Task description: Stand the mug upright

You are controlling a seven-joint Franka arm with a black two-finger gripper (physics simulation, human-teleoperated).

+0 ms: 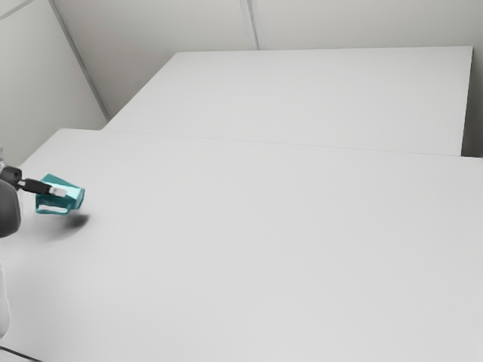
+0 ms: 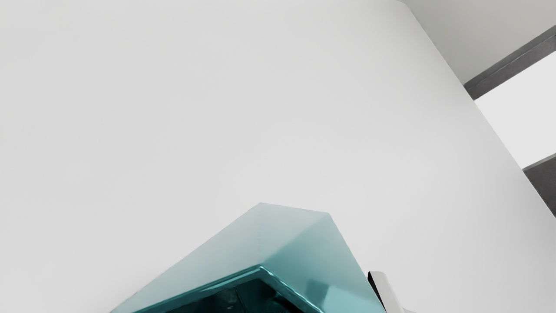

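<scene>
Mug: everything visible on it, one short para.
Mug: teal, glossy, faceted, material unclear, dark interior, tapering from mouth to base. Handle on its lower side in the exterior view. Tipped over, mouth toward the arm, not upright. It's at the exterior view's left, seemingly just off the table, its shadow apart below. The gripper appears to hold it.

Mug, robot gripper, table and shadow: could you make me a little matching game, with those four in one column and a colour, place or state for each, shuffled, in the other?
Things:
1. Mug
2. Gripper
3. Table
4. Shadow

Descriptions:
A. Broad, flat and whitish
B. Mostly black, up against something teal
C. A dark patch near the exterior view's left edge
D. Teal and tilted, not upright

Right pairs: 1-D, 2-B, 3-A, 4-C
</scene>
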